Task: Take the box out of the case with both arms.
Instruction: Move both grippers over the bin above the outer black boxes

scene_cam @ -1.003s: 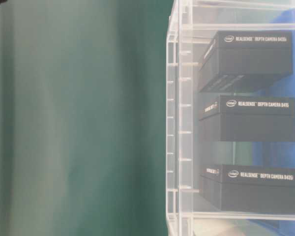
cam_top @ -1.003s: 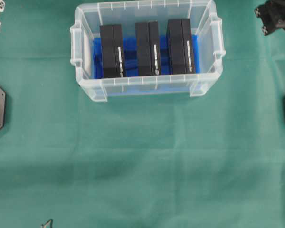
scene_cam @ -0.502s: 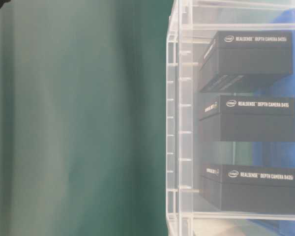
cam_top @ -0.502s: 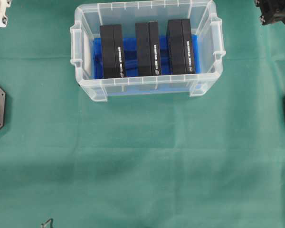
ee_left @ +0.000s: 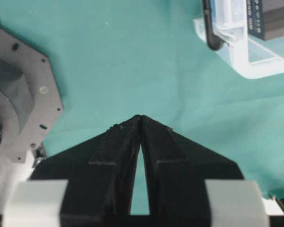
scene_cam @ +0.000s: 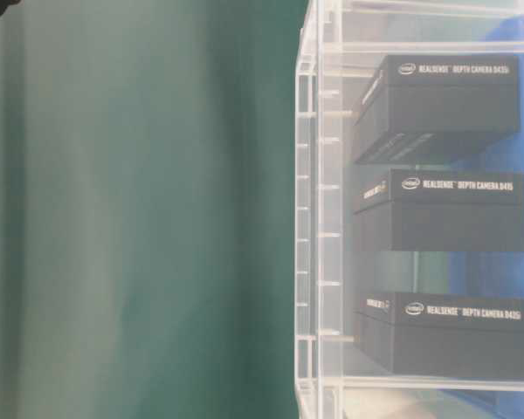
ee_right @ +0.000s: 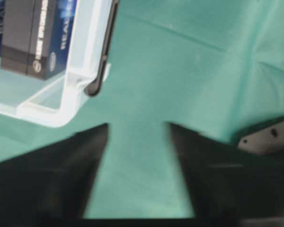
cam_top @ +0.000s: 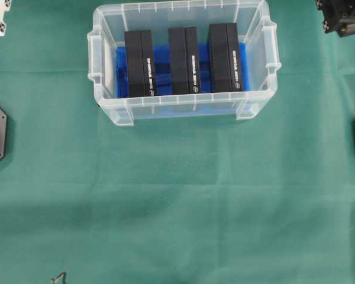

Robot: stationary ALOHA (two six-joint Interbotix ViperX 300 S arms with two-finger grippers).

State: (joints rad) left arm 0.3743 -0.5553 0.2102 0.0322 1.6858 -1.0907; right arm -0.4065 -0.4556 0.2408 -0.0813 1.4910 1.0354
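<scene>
Boxes (cam_top: 186, 60), three, sit untouched in the case (cam_top: 183, 109) at far centre; we see the right gripper (ee_right: 137, 130) has just spread apart, left gripper (ee_left: 140, 118) nearly together, so reaching starts.

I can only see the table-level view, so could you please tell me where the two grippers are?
Observer: Both are outside the case, over the green cloth; the left gripper is off its left end, tips together.
Operator: Thank you, and is the right one open?
Observer: Yes, the right gripper stands open, off the case's right end.
Operator: How do the boxes sit from above?
Observer: Three stand side by side in a row on the blue sheet, untouched.
</scene>
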